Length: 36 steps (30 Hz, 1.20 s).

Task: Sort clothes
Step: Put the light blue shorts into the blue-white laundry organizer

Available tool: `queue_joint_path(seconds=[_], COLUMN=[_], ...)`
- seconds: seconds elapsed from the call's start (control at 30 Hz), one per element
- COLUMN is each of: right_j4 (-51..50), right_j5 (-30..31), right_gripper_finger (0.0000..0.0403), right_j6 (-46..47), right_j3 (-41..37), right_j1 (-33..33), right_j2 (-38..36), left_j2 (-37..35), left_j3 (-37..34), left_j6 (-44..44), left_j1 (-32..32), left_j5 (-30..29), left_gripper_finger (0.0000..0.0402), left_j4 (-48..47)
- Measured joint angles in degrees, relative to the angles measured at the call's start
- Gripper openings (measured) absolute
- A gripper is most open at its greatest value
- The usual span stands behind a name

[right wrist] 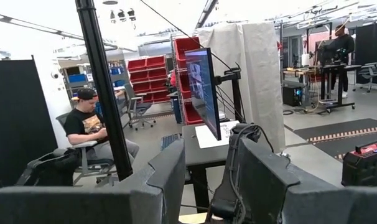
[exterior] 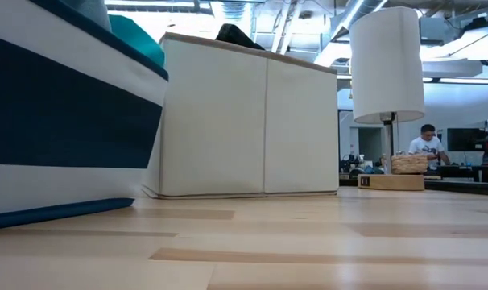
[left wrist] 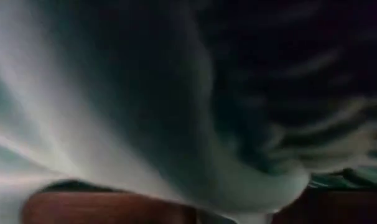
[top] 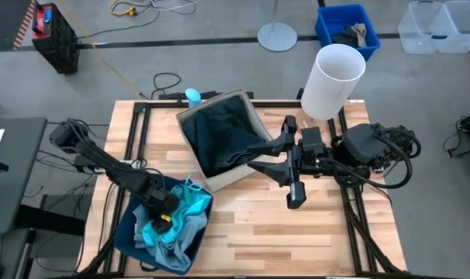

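The left end effector (top: 164,218) is down in the navy fabric box (top: 126,232) at the lower left of the overhead picture, buried among the turquoise garment (top: 190,203) and the pale blue garment (top: 167,246). Its own wrist camera sees only blurred pale cloth pressed against the lens, so I cannot tell whether its fingers, which are nearly closed, pinch anything. The left arm reaches in from the left edge of the surface, sloping down into the box.

The right end effector (top: 260,155) hangs at the centre of the overhead picture, over the right edge of the beige fabric box (top: 236,177), fingers spread and holding nothing. Its arm stretches in flat from the right side. Its wrist camera looks out level into the room.

Inside the beige box lie the dark clothes (top: 219,136), a black heap; I cannot separate the jeans from the other piece.

The wooden surface (top: 312,232) is bare plank at the lower right. A white cylinder (top: 332,81) stands at its upper right corner. Beyond it there is a blue bin (top: 347,29) on the grey floor. In the room, a person (right wrist: 89,134) sits at a desk, and another person (exterior: 425,145) stands far off.
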Motion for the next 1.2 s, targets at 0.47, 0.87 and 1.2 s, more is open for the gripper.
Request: queue_joint_path(seconds=[0.47,0.87,1.2], right_j4=[-0.6,-0.9,-1.0], right_j5=[0.0,0.0,0.0], right_gripper_finger=[0.0164,0.0164,0.0164], right_j6=[0.0,-0.5,-1.6], right_j3=[0.0,0.0,0.0], right_j1=[0.1,0.2,0.1], right_j2=[0.0,0.0,0.0], left_j2=[-18.3,-27.5,-29.1], left_j3=[8.3,14.6,21.3], left_j6=[0.3,-2.0,-4.6], left_j1=[-2.1,-6.4,-6.4], left_j5=[-11.5,-15.9,-19.4], left_gripper_finger=[0.0234,0.0259,0.0259], left_j4=[-7.2,-7.7,-16.2])
